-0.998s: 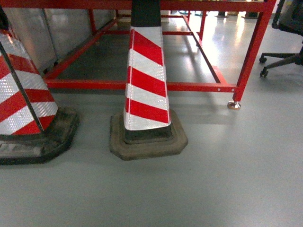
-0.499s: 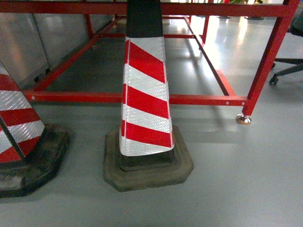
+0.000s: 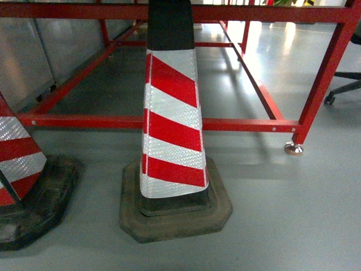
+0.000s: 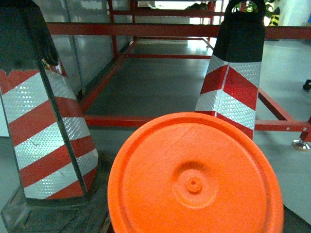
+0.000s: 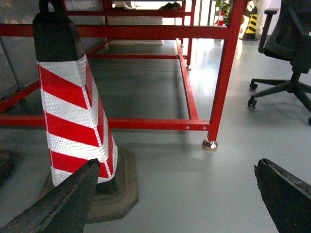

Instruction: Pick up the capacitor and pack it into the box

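Cones dominate: striped traffic cone on its rubber base at centre of head view, second cone at 9 o'clock. Red steel frame runs behind, foot at 3 o'clock; grey floor open at 4–6 o'clock. Box nowhere in view. Right gripper released, fingers wide apart. Left gripper hidden; orange disc fills left wrist view; it holds this, the capacitor. Office chair at 2 o'clock.

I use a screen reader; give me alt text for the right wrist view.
A red-and-white striped traffic cone stands on grey floor before a red metal frame, with an office chair at right. The open right gripper shows dark fingertips at the bottom corners.
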Motion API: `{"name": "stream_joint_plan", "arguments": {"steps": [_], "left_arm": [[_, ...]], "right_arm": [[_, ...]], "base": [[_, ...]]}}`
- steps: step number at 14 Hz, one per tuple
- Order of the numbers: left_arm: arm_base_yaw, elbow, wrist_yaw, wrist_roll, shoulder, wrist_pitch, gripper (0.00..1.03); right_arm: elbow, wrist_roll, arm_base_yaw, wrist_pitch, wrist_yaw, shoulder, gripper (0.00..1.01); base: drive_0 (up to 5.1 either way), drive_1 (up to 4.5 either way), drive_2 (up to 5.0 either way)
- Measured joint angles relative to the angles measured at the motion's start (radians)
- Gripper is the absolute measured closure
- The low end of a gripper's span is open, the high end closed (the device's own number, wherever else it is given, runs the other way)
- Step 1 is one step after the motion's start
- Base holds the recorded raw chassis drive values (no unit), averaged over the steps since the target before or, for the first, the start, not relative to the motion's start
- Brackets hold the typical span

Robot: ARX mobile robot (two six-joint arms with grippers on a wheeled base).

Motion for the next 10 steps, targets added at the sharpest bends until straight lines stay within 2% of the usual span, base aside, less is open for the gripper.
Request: {"name": "stream_joint_plan", "arguments": {"steps": [10], "left_arm": [[0.000, 0.000, -0.001, -0.002, 0.000, 0.000, 0.59]], "right_arm": [[0.000, 0.000, 0.000, -0.001, 0.000, 0.000, 0.03]], "base": [[0.0, 0.00, 0.0]]}}
